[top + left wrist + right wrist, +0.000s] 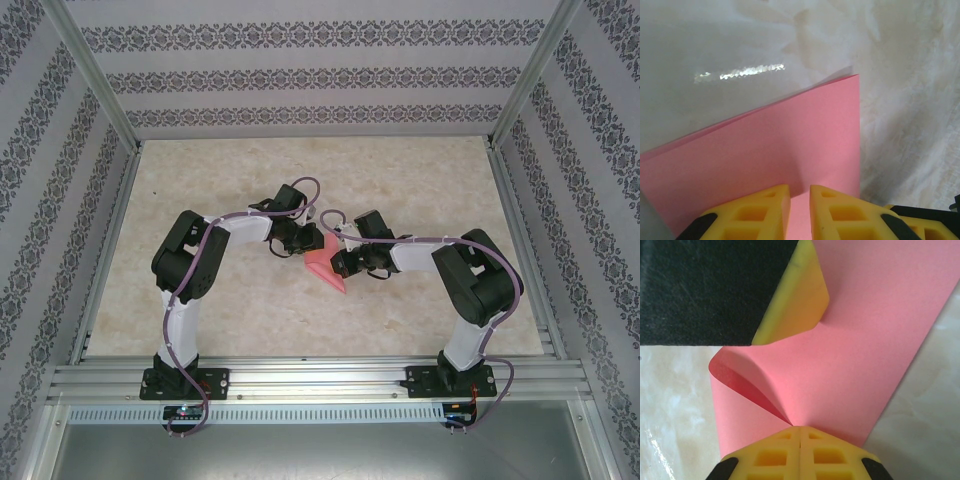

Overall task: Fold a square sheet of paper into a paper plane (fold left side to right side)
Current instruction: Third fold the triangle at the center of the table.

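Mid-fold now: the thin pink-red square sheet of paper sits doubled over at the middle of the marbled worktop. Left claw is slightly open over it, right claw clamped tight on the looped layers. Next, I'd say, press that crease flat.

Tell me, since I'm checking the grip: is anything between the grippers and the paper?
Nothing visible. The right gripper is shut on the paper, and the left gripper is slightly open over it.

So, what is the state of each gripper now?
Left gripper: slightly open over the folded pink-red paper sheet.
Right gripper: shut on the same sheet.
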Controlling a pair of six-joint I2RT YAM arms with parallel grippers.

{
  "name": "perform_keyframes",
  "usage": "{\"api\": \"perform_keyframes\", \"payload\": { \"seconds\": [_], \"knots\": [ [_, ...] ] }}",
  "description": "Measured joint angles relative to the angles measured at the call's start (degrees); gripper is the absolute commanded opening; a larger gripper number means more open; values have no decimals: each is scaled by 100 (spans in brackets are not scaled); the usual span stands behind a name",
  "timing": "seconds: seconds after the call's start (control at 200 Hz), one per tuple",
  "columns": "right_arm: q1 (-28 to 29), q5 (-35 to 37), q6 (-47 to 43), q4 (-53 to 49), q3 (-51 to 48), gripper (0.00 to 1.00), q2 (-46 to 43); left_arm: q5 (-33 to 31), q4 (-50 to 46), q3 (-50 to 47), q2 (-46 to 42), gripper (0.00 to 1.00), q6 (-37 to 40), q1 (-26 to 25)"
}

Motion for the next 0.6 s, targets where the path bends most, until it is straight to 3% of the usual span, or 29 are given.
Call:
{"api": "perform_keyframes", "payload": {
  "seconds": [0.6],
  "knots": [
    [0,0,122,24,-15,0,0,0,0,0,9,21,0,0]
  ]
}}
